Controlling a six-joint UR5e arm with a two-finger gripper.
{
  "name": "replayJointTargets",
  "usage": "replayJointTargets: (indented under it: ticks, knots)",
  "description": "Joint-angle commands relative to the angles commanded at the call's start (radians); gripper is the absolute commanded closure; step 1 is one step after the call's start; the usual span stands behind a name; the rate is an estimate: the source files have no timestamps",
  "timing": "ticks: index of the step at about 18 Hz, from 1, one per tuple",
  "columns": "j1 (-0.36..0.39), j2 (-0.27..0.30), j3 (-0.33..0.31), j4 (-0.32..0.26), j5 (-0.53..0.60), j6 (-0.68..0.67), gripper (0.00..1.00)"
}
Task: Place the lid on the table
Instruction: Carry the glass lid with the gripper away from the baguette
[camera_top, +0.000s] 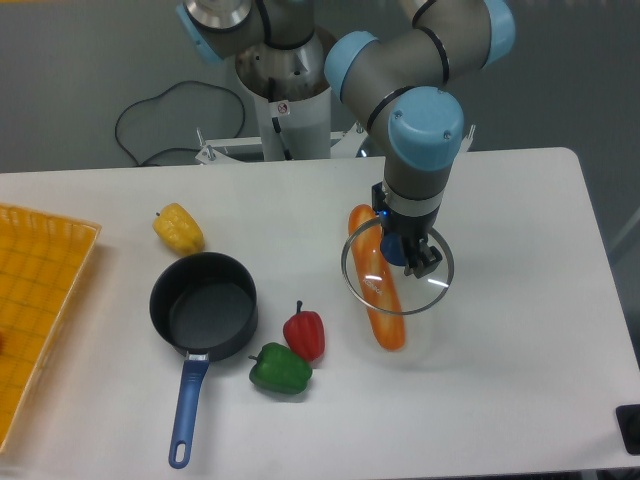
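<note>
The lid (428, 291) is a clear glass disc with a thin metal rim, right of centre over the white table (520, 250). My gripper (407, 256) points straight down at its middle. The fingers are shut on the lid's knob, whose blue shows beside them. The lid is slightly tilted and overlaps a long orange vegetable (386, 322), part of which shows through the glass. The rim is well clear of the tabletop.
A black saucepan (203, 305) with a blue handle stands open left of centre. Around it lie a yellow pepper (178, 228), a red pepper (304, 333) and a green pepper (279, 368). A yellow grid tray (35, 300) sits at the left edge.
</note>
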Motion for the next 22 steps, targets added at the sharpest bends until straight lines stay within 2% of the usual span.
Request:
replayJointTargets:
  ticks: [16, 22]
  knots:
    - [0.015, 0.003, 0.0, -0.005, 0.008, 0.002, 0.37]
    - [0.029, -0.017, 0.003, 0.008, 0.006, 0.006, 0.37]
